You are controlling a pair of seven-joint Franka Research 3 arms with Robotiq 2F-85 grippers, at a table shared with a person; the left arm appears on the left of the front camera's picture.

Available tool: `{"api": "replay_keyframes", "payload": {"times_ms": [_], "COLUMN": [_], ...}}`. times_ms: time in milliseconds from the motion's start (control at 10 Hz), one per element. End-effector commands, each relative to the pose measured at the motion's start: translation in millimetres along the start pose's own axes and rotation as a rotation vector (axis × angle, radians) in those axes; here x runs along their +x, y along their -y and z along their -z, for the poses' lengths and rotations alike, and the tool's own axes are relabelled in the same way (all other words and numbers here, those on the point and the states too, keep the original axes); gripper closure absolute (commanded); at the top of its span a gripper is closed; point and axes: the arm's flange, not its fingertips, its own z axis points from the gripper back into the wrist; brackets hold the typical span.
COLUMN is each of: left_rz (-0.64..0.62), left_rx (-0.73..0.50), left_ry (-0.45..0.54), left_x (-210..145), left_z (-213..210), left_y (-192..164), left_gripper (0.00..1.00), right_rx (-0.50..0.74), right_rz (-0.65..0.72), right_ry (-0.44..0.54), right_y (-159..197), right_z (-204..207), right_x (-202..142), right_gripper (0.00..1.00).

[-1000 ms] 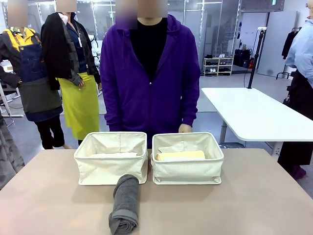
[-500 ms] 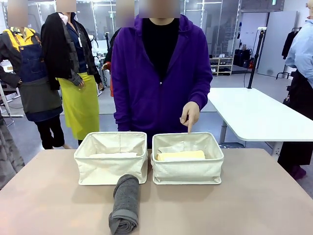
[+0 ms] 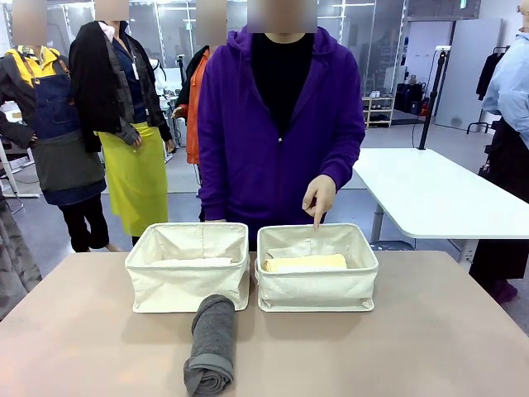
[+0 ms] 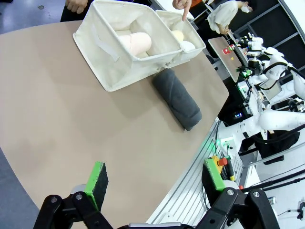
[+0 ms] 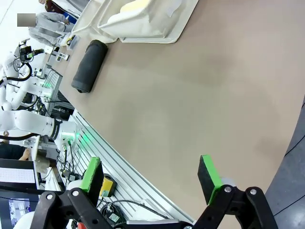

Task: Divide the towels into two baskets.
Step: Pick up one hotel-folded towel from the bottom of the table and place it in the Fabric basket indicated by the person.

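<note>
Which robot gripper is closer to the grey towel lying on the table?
Left, by a little, I think. The left gripper hovers open over the table's near edge, facing the grey towel. The right gripper hangs open farther off, to the towel's right.

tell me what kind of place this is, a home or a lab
Most likely a robotics lab or test hall, not a home: other white robot arms stand at nearby benches, an emergency-stop button sits on the table's aluminium frame, and glass partitions line the back.

You have two cream baskets (image 3: 188, 285) side by side: peach towel (image 4: 138, 42) in one, yellow towel (image 3: 304, 263) in the other, grey towel (image 3: 212, 343) lying before them.
</note>
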Motion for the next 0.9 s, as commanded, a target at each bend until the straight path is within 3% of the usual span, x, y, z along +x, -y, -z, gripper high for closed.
{"api": "replay_keyframes", "payload": {"times_ms": [0,400,800], "left_rz": [-0.012,0.0,-0.009], "left_rx": [-0.001,0.0,-0.054], "left_ry": [0.011,0.0,-0.301], "left_x": [1,0,40], "left_z": [-3,0,90], "left_y": [4,0,62], "left_gripper": [0.0,0.0,0.0], "right_rx": [0.008,0.008,0.008], "right_rz": [0.015,0.015,0.015], "right_ry": [0.008,0.008,0.008], "right_y": [-3,-3,-3], "right_z": [-1,-1,-1], "right_x": [0,0,0], "right_gripper": [0.0,0.0,0.0]}}
